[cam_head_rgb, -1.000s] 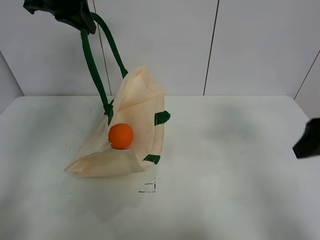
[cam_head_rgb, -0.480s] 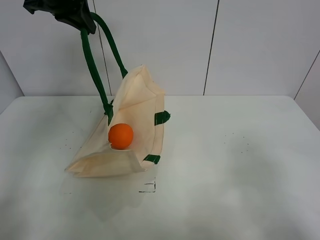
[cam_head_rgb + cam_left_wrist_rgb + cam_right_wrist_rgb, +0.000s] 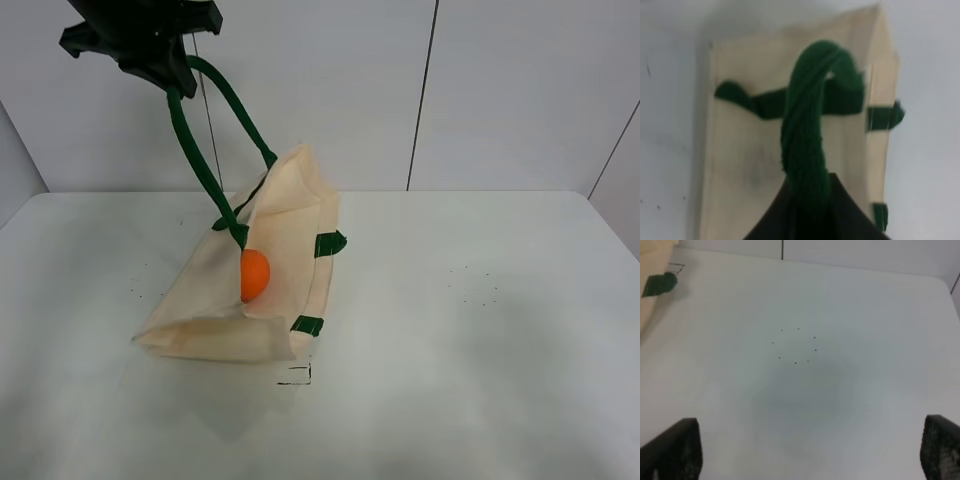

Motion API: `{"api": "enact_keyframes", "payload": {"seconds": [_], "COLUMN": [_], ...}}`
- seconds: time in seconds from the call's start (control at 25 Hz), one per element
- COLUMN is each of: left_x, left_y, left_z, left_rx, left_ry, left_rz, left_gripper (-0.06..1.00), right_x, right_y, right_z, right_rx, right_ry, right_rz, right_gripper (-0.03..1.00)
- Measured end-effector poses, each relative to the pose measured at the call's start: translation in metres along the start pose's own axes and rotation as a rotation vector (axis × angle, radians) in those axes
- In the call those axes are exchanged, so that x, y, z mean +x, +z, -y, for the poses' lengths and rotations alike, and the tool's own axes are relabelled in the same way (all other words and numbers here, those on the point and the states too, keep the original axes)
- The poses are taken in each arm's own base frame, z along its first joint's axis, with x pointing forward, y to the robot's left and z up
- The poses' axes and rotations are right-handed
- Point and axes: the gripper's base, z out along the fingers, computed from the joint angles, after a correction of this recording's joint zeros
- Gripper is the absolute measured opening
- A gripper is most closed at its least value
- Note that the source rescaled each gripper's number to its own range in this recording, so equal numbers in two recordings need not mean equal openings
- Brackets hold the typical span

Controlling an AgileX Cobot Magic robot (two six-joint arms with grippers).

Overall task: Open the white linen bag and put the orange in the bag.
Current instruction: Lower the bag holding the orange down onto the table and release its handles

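Holding soft white linen bag [image 3: 205, 305] by green straps [image 3: 805, 135].
Left hand [image 3: 170, 75] pinches them; right hand [image 3: 805, 450] gapes empty; round orange [image 3: 256, 275] inside bag.

A white bench [image 3: 480, 350] fills the lower part of the high view. A small black corner mark [image 3: 299, 376] is drawn on it near the front. A loose cluster of dark specks [image 3: 478, 290] dots its right half. Behind stands a pale panelled wall [image 3: 520, 90] with thin dark seams [image 3: 422, 95].

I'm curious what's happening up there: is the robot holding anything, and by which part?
The left gripper holds the white linen bag by its green handle; the right gripper holds nothing.
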Motion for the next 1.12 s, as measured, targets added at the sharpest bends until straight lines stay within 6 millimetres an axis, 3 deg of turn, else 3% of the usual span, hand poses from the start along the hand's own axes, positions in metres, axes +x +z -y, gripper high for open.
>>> {"api": "enact_keyframes", "payload": {"seconds": [0.32, 0.4, 0.48, 0.6, 0.68, 0.92, 1.12], "left_x": [0.012, 0.015, 0.018, 0.019, 0.019, 0.016, 0.011], "left_y": [0.11, 0.13, 0.142, 0.148, 0.149, 0.147, 0.143], "left_z": [0.007, 0.008, 0.009, 0.008, 0.007, -0.011, -0.056], "left_rx": [0.003, 0.006, 0.005, 0.004, -0.011, -0.185, -0.242], "left_ry": [0.001, 0.004, 0.009, 0.011, 0.021, 0.047, -0.049], "left_rz": [-0.157, -0.192, -0.216, -0.227, -0.219, -0.201, -0.213], "left_gripper": [0.04, 0.16, 0.37, 0.69, 0.79, 0.85, 0.85], "right_x": [0.0, 0.0, 0.0, 0.0, 0.0, 0.0, 0.0], "right_y": [0.0, 0.0, 0.0, 0.0, 0.0, 0.0, 0.0], "right_z": [0.0, 0.0, 0.0, 0.0, 0.0, 0.0, 0.0], "right_rx": [0.001, 0.001, 0.001, 0.001, 0.001, 0.001, 0.001], "right_ry": [0.002, 0.002, 0.002, 0.002, 0.002, 0.002, 0.002], "right_rz": [0.0, 0.0, 0.0, 0.0, 0.0, 0.0, 0.0], "right_gripper": [1.0, 1.0, 1.0, 1.0, 1.0, 1.0, 1.0]}}
